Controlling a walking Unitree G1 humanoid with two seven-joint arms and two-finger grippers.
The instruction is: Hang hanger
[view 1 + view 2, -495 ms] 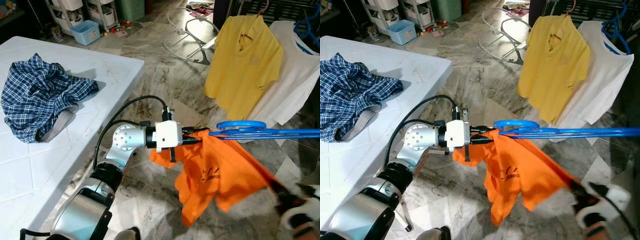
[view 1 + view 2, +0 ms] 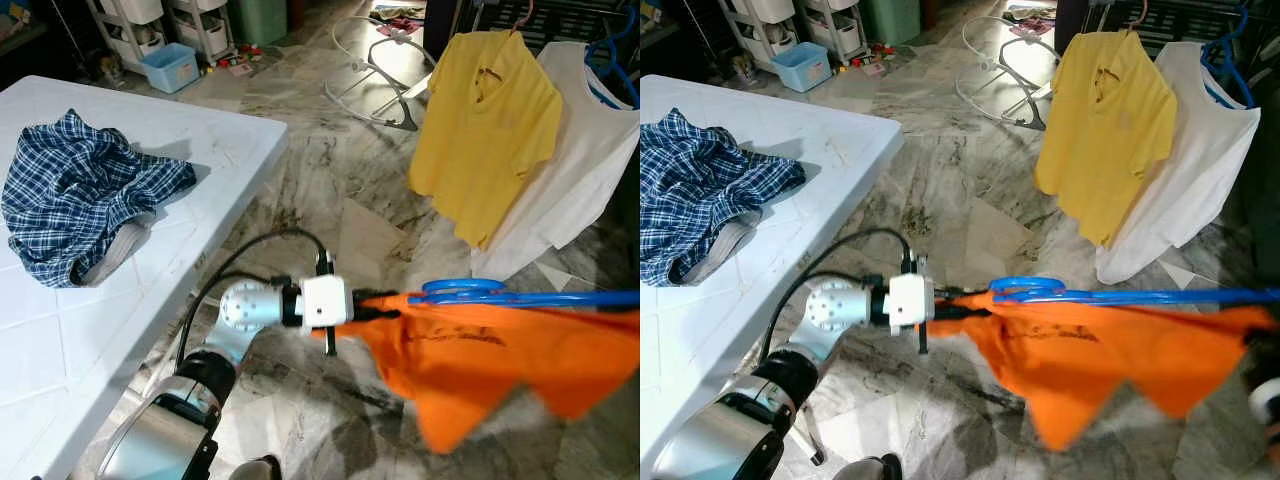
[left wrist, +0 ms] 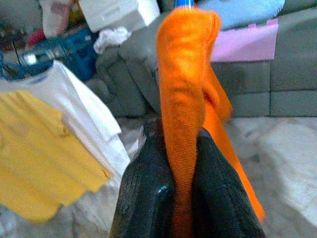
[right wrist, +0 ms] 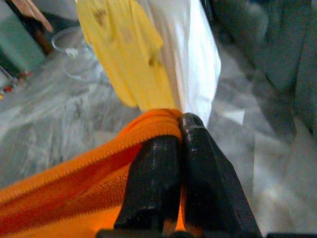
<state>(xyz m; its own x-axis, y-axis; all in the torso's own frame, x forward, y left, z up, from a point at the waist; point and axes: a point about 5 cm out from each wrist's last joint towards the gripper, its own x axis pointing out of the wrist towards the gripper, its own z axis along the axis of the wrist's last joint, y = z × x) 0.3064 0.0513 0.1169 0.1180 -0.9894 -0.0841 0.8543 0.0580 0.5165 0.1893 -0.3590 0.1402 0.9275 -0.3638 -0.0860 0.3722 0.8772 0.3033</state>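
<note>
Orange shirt [image 2: 480,350] on blue hanger [image 2: 520,296], both claws pinching fabric

White table [image 2: 200,180] — a crumpled blue plaid shirt [image 2: 80,190] lies on it.

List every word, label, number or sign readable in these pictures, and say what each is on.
None can be read.
Orange shirt, stretched between the left gripper and right gripper: a dark print on the chest, too blurred to read.
Yellow shirt: a faint chest patch, no legible text.
White shirt, plaid cloth, blue hanger: no lettering visible.
</note>
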